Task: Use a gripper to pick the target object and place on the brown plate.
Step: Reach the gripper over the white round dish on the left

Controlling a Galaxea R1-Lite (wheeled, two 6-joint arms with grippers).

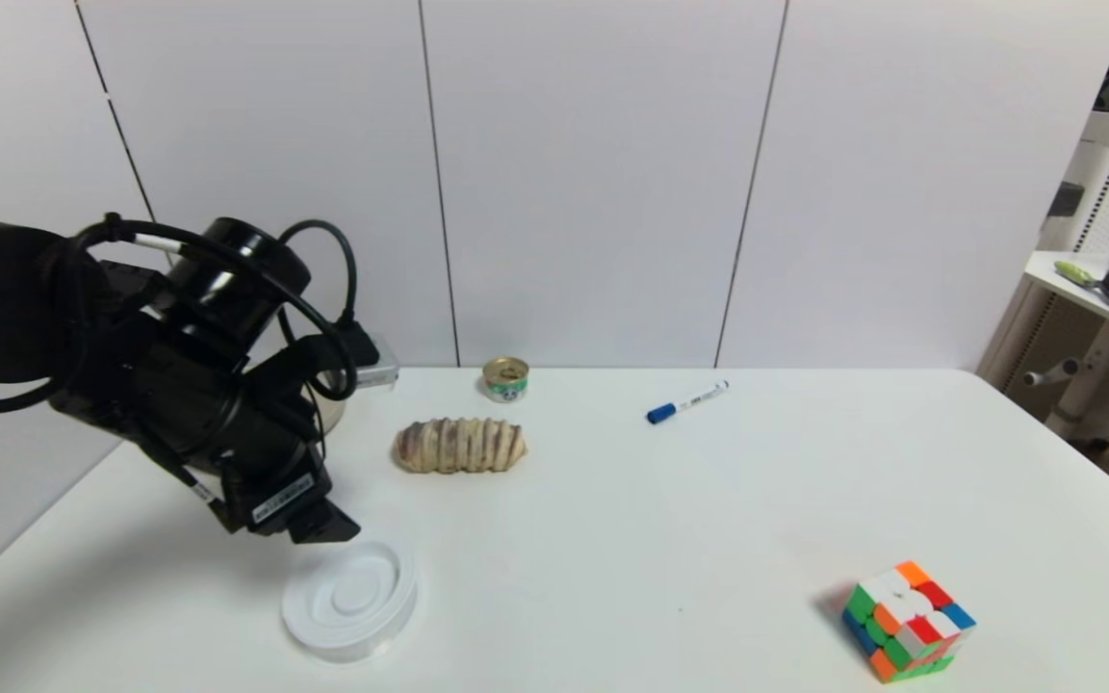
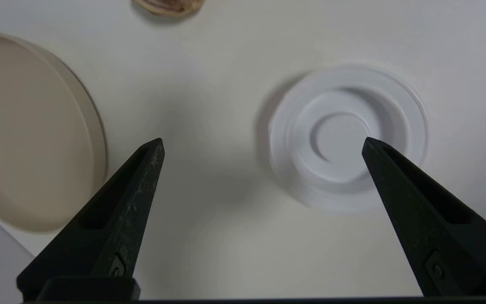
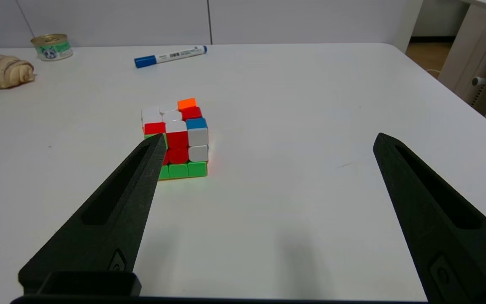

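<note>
The white ringed disc (image 1: pixel 350 599) lies flat on the white table near the front left; it also shows in the left wrist view (image 2: pixel 344 139). My left gripper (image 1: pixel 325 527) hangs just above and behind the disc, open and empty. In the left wrist view the left gripper (image 2: pixel 263 141) has its fingers wide apart, one fingertip over the disc's middle and the other over bare table. The beige-tan plate (image 2: pixel 28 135) sits beside the disc, a gap of table between them; in the head view my left arm hides it. My right gripper (image 3: pixel 269 136) is open and empty above the table near the cube.
A bread roll (image 1: pixel 459 446), a small gold-topped can (image 1: pixel 505 378) and a blue-capped marker (image 1: pixel 687 401) lie toward the back. A colourful cube (image 1: pixel 906 621) sits at the front right. A side table (image 1: pixel 1094 289) stands off to the right.
</note>
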